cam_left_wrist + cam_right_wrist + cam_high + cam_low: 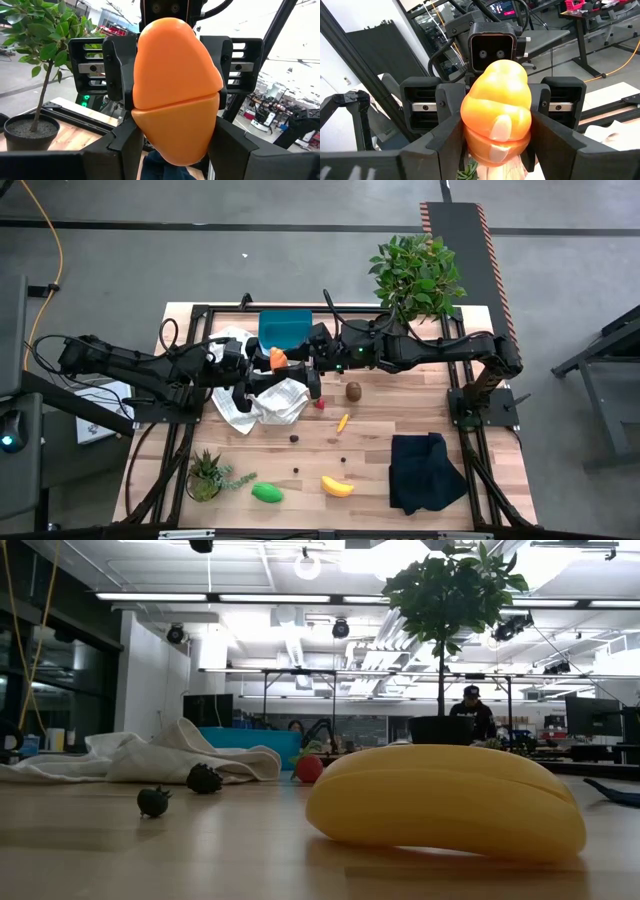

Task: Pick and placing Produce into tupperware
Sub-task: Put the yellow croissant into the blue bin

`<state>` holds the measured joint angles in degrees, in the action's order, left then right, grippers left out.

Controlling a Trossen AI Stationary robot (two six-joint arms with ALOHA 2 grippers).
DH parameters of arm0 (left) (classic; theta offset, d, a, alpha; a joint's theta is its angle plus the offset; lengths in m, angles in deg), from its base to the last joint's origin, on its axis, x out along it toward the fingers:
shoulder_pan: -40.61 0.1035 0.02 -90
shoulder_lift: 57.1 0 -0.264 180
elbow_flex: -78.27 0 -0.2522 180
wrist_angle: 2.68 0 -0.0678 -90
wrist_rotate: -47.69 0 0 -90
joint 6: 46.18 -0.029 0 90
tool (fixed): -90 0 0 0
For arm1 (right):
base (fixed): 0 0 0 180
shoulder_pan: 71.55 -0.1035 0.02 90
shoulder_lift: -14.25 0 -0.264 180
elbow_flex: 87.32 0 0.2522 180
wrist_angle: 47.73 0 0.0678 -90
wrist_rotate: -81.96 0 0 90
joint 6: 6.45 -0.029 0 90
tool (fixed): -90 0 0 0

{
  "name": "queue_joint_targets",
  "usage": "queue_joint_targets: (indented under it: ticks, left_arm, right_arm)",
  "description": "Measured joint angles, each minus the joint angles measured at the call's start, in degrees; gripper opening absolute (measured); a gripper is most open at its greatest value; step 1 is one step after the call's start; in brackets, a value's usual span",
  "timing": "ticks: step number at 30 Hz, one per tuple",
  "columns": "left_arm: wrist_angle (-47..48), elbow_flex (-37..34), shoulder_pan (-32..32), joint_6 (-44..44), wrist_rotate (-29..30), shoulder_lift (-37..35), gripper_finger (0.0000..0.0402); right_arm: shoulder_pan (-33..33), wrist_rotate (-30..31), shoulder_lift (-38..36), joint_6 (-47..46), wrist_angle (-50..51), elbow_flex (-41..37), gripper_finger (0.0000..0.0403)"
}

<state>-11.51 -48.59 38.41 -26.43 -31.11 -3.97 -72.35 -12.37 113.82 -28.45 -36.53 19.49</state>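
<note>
**Both pincers on one orange carrot, just short of the box**

The left arm reached in from the left side of the table [420, 480], its left pincer [262, 364] pinching the orange carrot [278, 358] held in the air above the white checked cloth [262, 402]. In the left wrist view the carrot [175, 90] filled the gap between both dark fingers [120, 65], with a seam across its body. From the other side the right pincer [308, 366] was pinching the same carrot, whose rounded end showed wedged between its pads [547, 125] in the right wrist view. The teal tupperware [285, 328] lay just beyond, near the table's far edge.

The carrot looked like hard, smooth, light plastic, likely slippery on its curved flanks; the widest middle seemed the safest place to grip, and the seam suggests it might split if pulled from both ends.

Further right lay the brown kiwi [354, 390] and red strawberry [320, 404]; nearer the front were the green oval [266, 493] and yellow banana [337, 486], beside small dark berries [294, 438].
</note>
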Motion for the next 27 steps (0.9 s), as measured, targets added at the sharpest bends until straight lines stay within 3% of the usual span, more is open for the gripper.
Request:
queue_joint_targets:
  ticks: [13, 27]
  left_arm:
    - [-0.08, 0.09, 0.0, -0.47, 0.02, -0.02, 0.0178]
    - [0.12, 0.09, 0.0, -0.46, 0.39, -0.04, 0.0156]
  right_arm:
    - [0.0, 0.04, 0.09, -0.7, 0.2, -0.08, 0.0247]
    - [0.02, 0.02, 0.09, -1.54, 0.03, -0.07, 0.025]
